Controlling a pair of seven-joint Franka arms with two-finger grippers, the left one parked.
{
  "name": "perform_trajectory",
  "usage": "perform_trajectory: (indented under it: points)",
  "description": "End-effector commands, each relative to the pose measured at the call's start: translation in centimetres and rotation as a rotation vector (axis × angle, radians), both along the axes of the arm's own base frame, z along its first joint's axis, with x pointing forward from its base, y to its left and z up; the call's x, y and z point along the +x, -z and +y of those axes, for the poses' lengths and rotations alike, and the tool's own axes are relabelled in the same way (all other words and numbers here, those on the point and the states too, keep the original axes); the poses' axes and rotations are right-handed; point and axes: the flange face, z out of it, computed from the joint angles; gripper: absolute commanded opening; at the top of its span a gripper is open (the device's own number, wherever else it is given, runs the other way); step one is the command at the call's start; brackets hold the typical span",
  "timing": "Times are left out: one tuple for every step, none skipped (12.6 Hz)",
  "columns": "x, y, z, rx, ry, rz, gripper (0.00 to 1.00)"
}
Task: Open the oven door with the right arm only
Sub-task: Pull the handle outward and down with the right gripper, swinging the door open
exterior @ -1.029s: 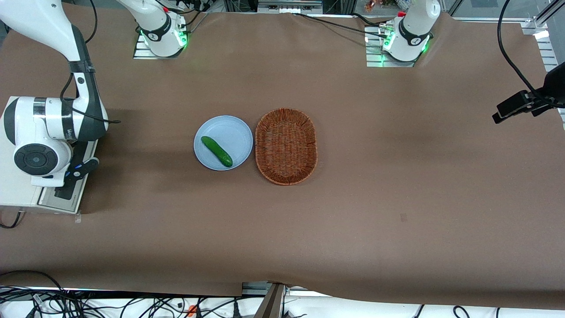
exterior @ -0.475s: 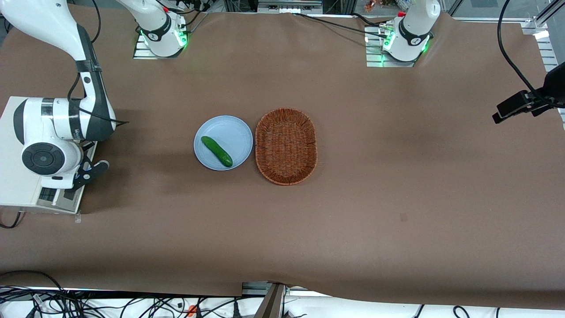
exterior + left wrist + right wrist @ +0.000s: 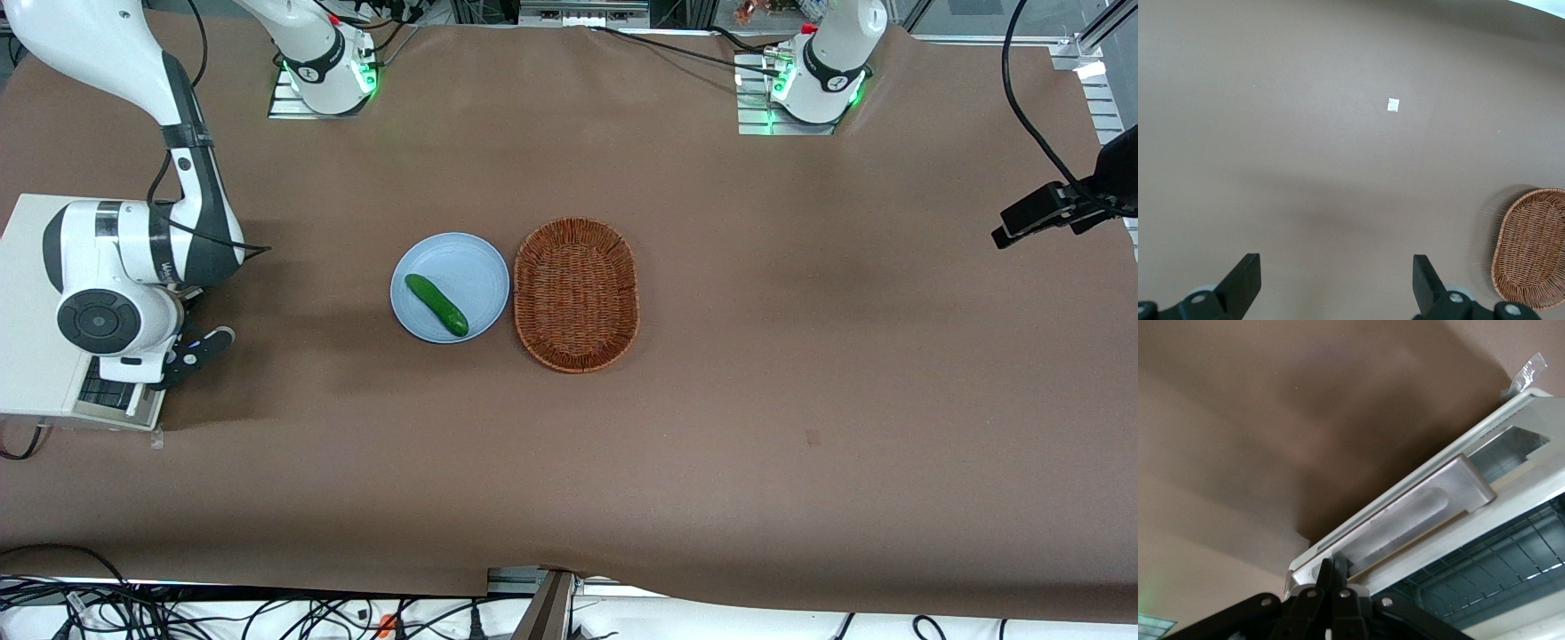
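Note:
The white toaster oven stands at the working arm's end of the table. The right arm hangs over its front edge. The oven door is tilted partly open, and a wire rack shows through the gap above it. My gripper is shut, with its fingers pressed together. The tips sit against one end of the silver bar handle with nothing between them. In the front view the gripper is mostly hidden under the wrist.
A light blue plate with a green cucumber lies mid-table, beside a woven brown basket, which also shows in the left wrist view. A black gripper sits at the parked arm's end.
The right arm's wrist has moved away from the oven toward the plate. The oven top is more uncovered and the door has swung further open.

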Motion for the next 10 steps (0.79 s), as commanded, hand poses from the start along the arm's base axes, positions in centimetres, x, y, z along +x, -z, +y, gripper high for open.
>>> perform_trajectory:
  points:
    - [0.6, 3.7, -1.4, 0.02, 0.028, -0.032, 0.0]
    - [0.7, 4.0, -1.3, 0.025, 0.027, -0.033, 0.0]
    - [0.7, 4.6, -1.3, 0.035, 0.036, -0.036, 0.0]
    - [0.8, 5.1, -1.0, 0.06, 0.056, -0.041, 0.0]
    - [0.8, 5.5, -0.9, 0.07, 0.062, -0.04, 0.0]
    - [0.8, 5.9, -0.8, 0.078, 0.067, -0.044, 0.0]
    - [0.8, 6.5, -0.7, 0.107, 0.093, -0.041, 0.0]
    - [0.7, 7.1, -0.5, 0.133, 0.118, -0.037, 0.0]
    - [0.6, 7.7, -0.4, 0.148, 0.132, -0.031, 0.0]
    - [0.5, 8.4, -0.2, 0.169, 0.152, -0.026, 0.0]
